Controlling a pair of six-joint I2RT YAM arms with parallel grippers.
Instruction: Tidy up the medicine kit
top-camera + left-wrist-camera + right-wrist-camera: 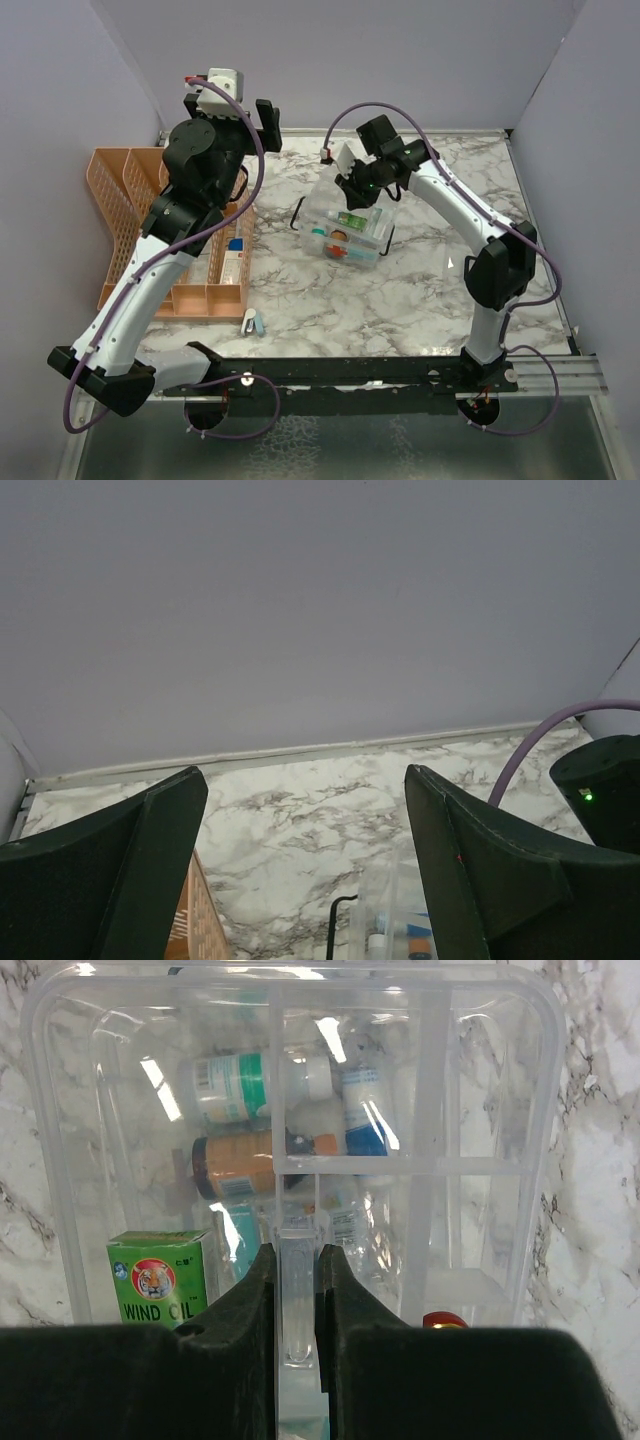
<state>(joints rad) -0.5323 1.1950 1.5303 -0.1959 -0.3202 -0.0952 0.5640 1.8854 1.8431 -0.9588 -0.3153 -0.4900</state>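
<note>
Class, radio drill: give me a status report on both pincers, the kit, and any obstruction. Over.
Left pincer open, empty. Right pincer shut on tray tab. Kit on table, bottles inside. Organizer stands apart, left of kit.

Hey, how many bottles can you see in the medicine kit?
3, seen from the right wrist: green-labelled bottle upper left, blue-labelled bottle to its right, brown bottle below the green one. More may be hidden.

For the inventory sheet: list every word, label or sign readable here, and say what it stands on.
"WIND OIL": on the green box with a tiger picture, inside the medicine kit.
Small marks beside the tiger: too small to read.
Labels on the bottles: blurred, unreadable.
</note>
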